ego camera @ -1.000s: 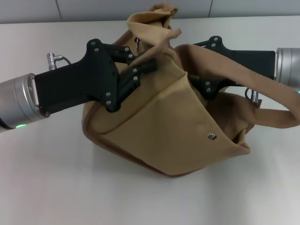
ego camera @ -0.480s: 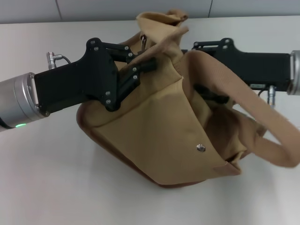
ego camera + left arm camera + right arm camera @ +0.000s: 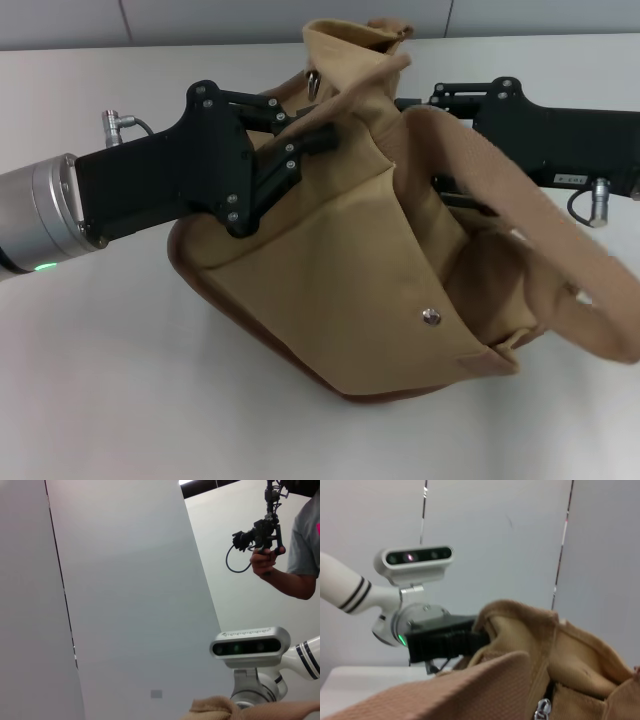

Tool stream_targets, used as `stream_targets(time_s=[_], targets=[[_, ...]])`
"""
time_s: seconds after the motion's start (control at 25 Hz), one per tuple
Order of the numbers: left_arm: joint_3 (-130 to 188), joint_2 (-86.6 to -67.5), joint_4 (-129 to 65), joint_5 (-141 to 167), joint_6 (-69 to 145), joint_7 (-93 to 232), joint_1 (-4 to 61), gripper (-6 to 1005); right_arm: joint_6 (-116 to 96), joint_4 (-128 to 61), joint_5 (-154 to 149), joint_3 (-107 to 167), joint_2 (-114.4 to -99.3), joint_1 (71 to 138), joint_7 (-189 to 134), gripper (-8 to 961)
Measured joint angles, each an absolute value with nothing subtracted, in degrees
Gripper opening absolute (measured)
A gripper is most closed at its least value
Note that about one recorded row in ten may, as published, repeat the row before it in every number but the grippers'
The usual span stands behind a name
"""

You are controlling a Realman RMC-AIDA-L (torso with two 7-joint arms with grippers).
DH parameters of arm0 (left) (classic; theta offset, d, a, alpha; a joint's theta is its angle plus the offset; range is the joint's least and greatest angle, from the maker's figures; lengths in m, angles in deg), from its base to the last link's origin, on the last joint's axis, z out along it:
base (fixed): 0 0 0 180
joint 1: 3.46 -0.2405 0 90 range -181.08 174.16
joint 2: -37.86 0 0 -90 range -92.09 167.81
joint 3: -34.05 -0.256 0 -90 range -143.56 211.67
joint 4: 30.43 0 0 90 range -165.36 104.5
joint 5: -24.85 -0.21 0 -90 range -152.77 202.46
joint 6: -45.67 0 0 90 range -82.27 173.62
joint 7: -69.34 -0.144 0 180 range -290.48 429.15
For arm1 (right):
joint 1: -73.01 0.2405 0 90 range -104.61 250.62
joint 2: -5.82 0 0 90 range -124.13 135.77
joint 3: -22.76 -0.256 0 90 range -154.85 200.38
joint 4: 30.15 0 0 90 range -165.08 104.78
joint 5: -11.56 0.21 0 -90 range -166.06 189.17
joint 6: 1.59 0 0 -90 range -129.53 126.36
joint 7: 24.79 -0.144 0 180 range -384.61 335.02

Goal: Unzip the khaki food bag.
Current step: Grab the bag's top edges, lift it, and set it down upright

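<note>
— The left gripper (image 3: 318, 140): how far open, and on what?

— Closed. Its black fingers are clamped on a fold of the khaki food bag (image 3: 340, 270) near the bag's upper edge, just under the bunched cloth peak. The bag hangs below and to the right of that pinch, with its base on the white table (image 3: 100, 380).

— And the right gripper (image 3: 440, 195)?

— It reaches in from the opposite side and its tip is partly hidden behind the bag's cloth and a wide handle loop (image 3: 520, 250), but it is open, not clenched.

— Any writing?

— A small white label on the right arm, too small to read. A metal snap (image 3: 431, 317) shows on the front panel below both grippers, and a silver zipper pull (image 3: 312, 82) hangs just above the left gripper's fingers.
</note>
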State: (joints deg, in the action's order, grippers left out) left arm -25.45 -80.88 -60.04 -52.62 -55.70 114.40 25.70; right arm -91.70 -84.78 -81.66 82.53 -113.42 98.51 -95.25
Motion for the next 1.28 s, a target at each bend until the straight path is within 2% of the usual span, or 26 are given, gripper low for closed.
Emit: stream_targets(time_s=[0.84,1.04,1.28], targets=[[-25.4,-80.88,-60.1,-52.6,-56.3,114.2,25.8,59,-80.6,-85.6,-81.0,91.2,-113.8,99.4,-94.9,441],[-25.4,-80.88,-60.1,-52.6,-56.3,114.1,25.8,60,-79.9,-85.5,-79.0,91.9,-113.86,99.0,-93.0,202],[-25.2,-80.82,-60.1,-52.6,-56.3,114.0,25.7,60,-80.8,-85.4,-77.6,91.9,-113.89,97.5,-89.8,67]])
